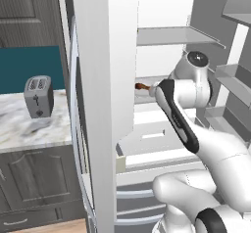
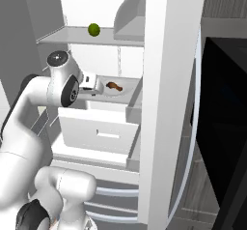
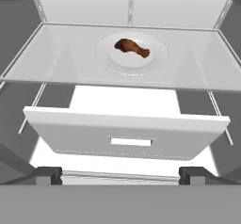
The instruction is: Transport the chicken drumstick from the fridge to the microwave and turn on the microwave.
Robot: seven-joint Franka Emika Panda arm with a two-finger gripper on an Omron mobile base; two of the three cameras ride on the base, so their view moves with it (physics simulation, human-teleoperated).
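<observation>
The fridge (image 1: 162, 7) stands open before me. On its glass shelf (image 3: 56, 65) a white plate (image 3: 106, 58) carries the chicken drumstick (image 3: 132, 48), brown and lying on its side; it also shows as drumstick (image 2: 114, 85) and drumstick (image 1: 142, 86). My gripper (image 3: 121, 176) is open with nothing between its fingers. It hovers in front of the shelf's near edge, short of the plate, as the gripper (image 2: 98, 87) shows from the right. A black glass front (image 2: 224, 127) right of the fridge may be the microwave; no keypad or handle shows.
A white drawer (image 3: 127, 133) sticks out just below the shelf. A green lime (image 2: 94, 29) lies on the shelf above. The open door's racks (image 1: 230, 75) are on the right. A grey toaster (image 1: 38, 96) sits on the marble counter (image 1: 19, 134) to the left.
</observation>
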